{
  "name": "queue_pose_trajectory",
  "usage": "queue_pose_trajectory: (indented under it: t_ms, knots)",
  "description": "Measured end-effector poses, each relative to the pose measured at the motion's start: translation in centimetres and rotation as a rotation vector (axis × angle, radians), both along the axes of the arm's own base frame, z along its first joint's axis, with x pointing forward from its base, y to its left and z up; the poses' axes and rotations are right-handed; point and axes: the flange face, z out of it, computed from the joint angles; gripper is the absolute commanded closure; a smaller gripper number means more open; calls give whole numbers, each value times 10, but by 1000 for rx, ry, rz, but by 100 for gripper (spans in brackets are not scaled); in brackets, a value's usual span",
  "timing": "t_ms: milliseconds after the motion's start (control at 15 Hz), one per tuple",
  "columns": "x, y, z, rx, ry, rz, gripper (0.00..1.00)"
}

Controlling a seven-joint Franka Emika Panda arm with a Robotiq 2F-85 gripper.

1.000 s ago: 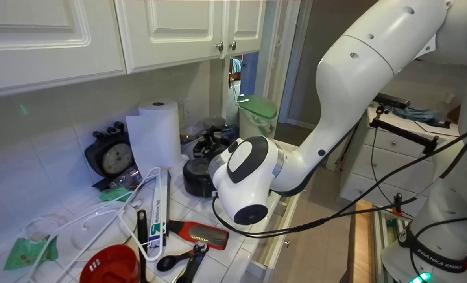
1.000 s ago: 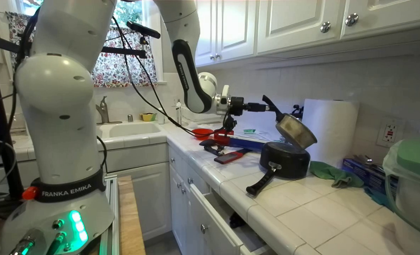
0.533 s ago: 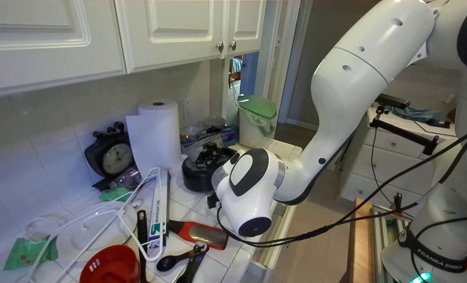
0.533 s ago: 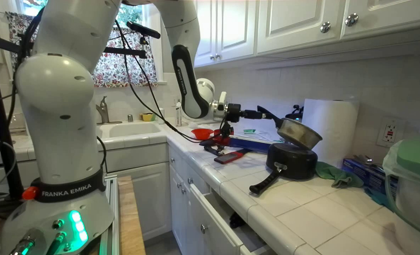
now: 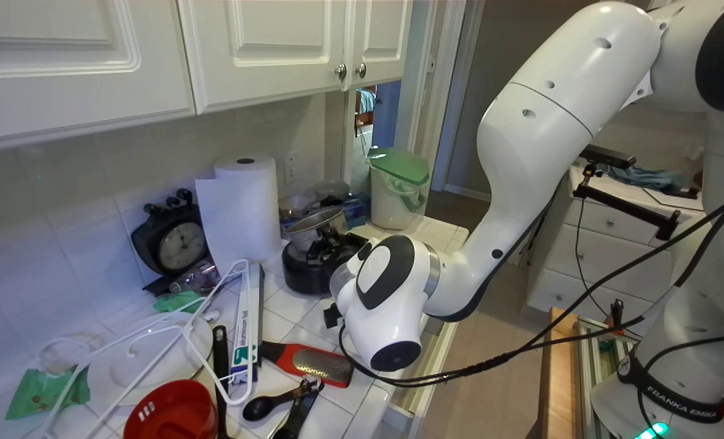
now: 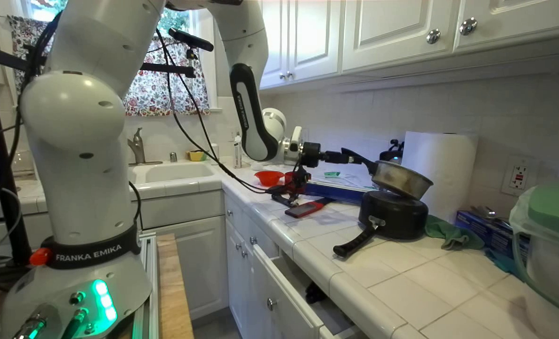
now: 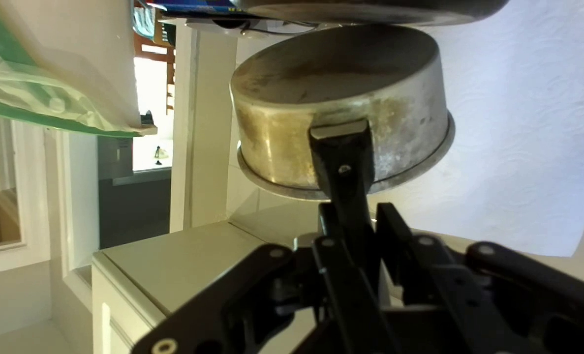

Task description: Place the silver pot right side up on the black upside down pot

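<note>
Silver pot [image 6: 401, 180], handle [image 7: 343, 160] pinched in my claw [image 7: 356, 216], has tipped nearer level over the upturned black pot [image 6: 397, 217], which slid slightly; seating looks close.

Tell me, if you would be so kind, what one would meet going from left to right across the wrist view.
From left to right in the wrist view: the white bin with a green lid, the pale upright wall edge, the silver pot, the white paper towel roll.
</note>
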Motion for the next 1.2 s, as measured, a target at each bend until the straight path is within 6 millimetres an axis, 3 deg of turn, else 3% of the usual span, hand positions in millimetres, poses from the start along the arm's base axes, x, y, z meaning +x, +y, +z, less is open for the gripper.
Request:
queue_pose_trajectory:
  t_ms: [667,1200]
  knots:
    - [6,-26,-6,19,41,-45,90]
    - [6,-32,-15,30,73,-49,90]
